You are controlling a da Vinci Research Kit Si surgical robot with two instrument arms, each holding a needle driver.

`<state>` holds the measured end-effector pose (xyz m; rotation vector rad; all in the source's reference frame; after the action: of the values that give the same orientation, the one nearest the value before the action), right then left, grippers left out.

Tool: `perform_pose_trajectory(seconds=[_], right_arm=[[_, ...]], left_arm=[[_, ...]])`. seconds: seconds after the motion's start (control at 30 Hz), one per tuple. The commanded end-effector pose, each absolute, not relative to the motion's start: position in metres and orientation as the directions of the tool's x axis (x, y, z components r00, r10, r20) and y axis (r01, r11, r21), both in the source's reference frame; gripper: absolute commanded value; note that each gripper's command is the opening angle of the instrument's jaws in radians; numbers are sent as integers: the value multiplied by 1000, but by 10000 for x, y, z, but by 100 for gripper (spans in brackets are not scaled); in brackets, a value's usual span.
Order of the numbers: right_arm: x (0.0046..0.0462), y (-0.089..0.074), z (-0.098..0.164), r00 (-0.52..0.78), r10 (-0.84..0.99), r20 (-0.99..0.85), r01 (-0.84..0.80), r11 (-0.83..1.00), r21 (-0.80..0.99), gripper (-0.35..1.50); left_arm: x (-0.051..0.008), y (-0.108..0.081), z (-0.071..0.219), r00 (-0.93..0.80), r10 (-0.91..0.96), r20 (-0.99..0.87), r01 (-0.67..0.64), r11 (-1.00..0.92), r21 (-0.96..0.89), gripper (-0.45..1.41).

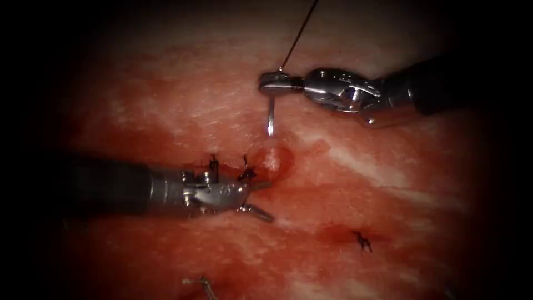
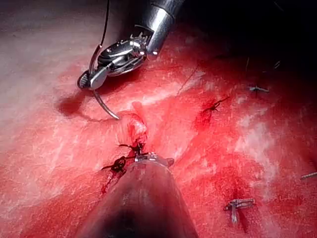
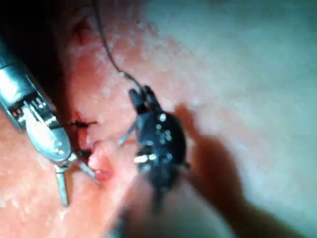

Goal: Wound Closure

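Needle driven into the raised tissue

My right end effector [image 1: 273, 83] clamps the needle [image 1: 270, 118] near its thread end, tip buried in the tissue [image 1: 388, 183]; my left end effector [image 1: 256, 197] gapes, holding nothing, beside the lifted edge.

No legible text, label, brand mark, number or sign is found on anything in these views. The metal tool heads carry no readable engraving, and the tissue bears no markings.
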<state>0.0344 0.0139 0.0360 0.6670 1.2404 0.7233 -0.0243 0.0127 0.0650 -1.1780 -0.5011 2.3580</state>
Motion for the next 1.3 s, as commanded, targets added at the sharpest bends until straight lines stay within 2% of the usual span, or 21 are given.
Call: perform_pose_trajectory(seconds=[0.03,0.6,1.3], right_arm=[[349,129,364,172,811,-560,-117,581,805,-35],[354,86,375,251,918,-307,-78,336,939,-35],[350,35,365,293,930,-224,-58,251,966,-35]], left_arm=[[-247,121,655,-532,545,-648,-232,-830,-508,44],[-246,122,655,-532,545,-648,-232,-830,-508,44],[-243,124,654,-534,546,-646,-232,-829,-509,44]])
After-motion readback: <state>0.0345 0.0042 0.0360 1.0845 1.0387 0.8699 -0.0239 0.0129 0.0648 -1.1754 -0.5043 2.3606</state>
